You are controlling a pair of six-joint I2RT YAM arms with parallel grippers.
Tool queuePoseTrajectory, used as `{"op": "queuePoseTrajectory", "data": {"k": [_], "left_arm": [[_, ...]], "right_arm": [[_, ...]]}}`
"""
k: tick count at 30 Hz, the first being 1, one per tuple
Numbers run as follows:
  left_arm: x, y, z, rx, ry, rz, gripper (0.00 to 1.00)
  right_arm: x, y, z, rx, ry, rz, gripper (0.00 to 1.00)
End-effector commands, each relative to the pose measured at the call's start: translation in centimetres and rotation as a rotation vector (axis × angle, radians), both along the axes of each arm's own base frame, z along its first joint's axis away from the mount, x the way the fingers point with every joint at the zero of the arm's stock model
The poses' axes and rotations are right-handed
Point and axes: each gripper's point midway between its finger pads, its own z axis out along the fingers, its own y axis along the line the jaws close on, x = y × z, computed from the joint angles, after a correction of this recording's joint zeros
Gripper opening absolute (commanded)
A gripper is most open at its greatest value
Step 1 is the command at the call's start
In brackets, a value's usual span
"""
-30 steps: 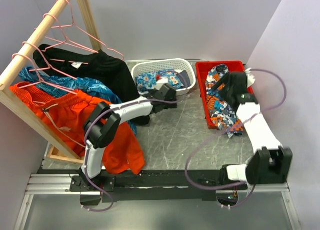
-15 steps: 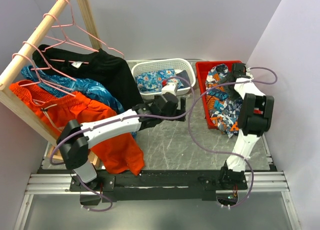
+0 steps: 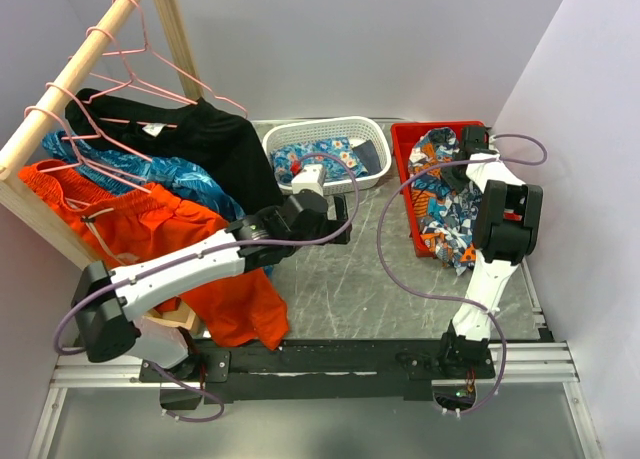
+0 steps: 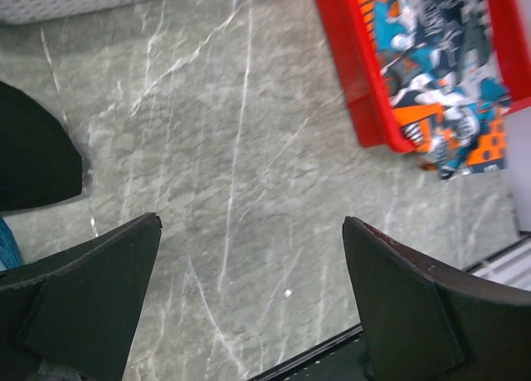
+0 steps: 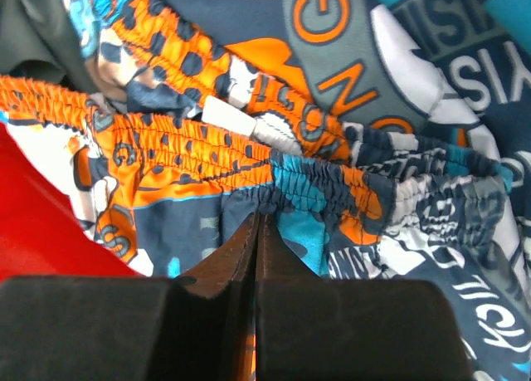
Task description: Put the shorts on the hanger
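Observation:
The patterned shorts lie bunched in the red bin at the back right, one end spilling over its near rim. My right gripper reaches down into the bin and is shut on the gathered orange and teal waistband. In the top view the right gripper sits over the bin's far end. Pink wire hangers hang on the wooden rack at the left. My left gripper hovers open over the bare grey tabletop, with nothing between its fingers; the top view shows that left gripper mid-table.
A white basket with blue floral cloth stands at the back centre. Black shorts, blue leafy shorts and orange shorts hang from the wooden rack pole on the left. Purple cables loop beside both arms.
My right gripper has moved to the bin's far end and closed on the shorts' waistband. The left arm has risen, its gripper drawn back toward the table's middle, still open.

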Motion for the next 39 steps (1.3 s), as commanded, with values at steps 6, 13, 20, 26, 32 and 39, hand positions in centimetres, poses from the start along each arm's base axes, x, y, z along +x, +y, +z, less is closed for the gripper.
{"op": "queuePoseTrajectory", "data": {"k": [6,13,20,26,32,39], "left_arm": [[0.8,0.7,3.6,-0.055,-0.065,0.023,0.96],[0.8,1.0,3.5,-0.042,-0.040,0.042,0.96],[0.7,1.3,3.1,-0.061,-0.033,0.030,0.97],[1.2,1.9,2.4,-0.058,-0.013,0.040,0.97],[1.8,2.7,2.3,-0.087,0.004,0.059,0.97],[2.0,3.6,3.4,-0.129,-0.008,0.074,0.97]], "right_arm": [[0.6,-0.3,10.1,-0.068,-0.190,0.048,0.01],[-0.5,-1.8,6.1,-0.089,-0.071,0.041,0.34],[-0.8,-1.5,1.9,-0.065,0.000,0.054,0.68],[-0.8,-1.2,0.2,-0.073,0.025,0.053,0.85],[0.1,0.0,-0.2,-0.037,0.014,0.102,0.46],[0.0,0.3,3.4,-0.045,-0.046,0.115,0.00]]}}
